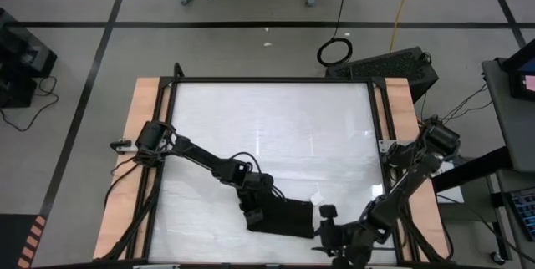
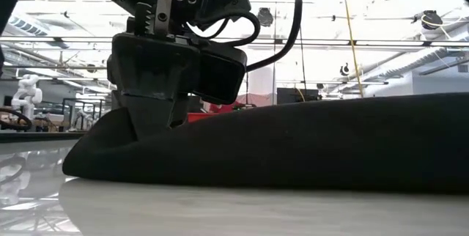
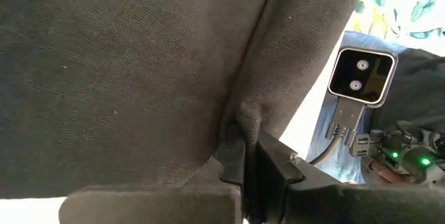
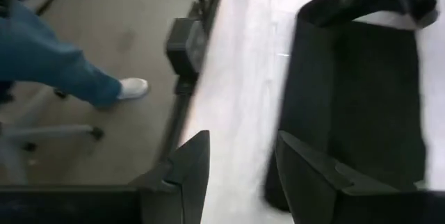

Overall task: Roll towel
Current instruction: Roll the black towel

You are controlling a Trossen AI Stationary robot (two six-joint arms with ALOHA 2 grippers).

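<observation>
Now the towel [image 1: 281, 217], a half-made roll near the worktop's [image 1: 267, 127] front edge, runs left–right: left claw [image 1: 253, 216] clenched on its left end, right claw [image 1: 328, 234] released, just beside its right end.

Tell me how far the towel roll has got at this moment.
Partly done: the towel is already gathered into a compact dark bundle near the table's front edge, not spread flat. In hand: the left pincer is shut on the bundle's left end, cloth pinched between its fingers. The right pincer is open beside the bundle, holding nothing. Left: whether the roll is tight and finished cannot be told.
</observation>
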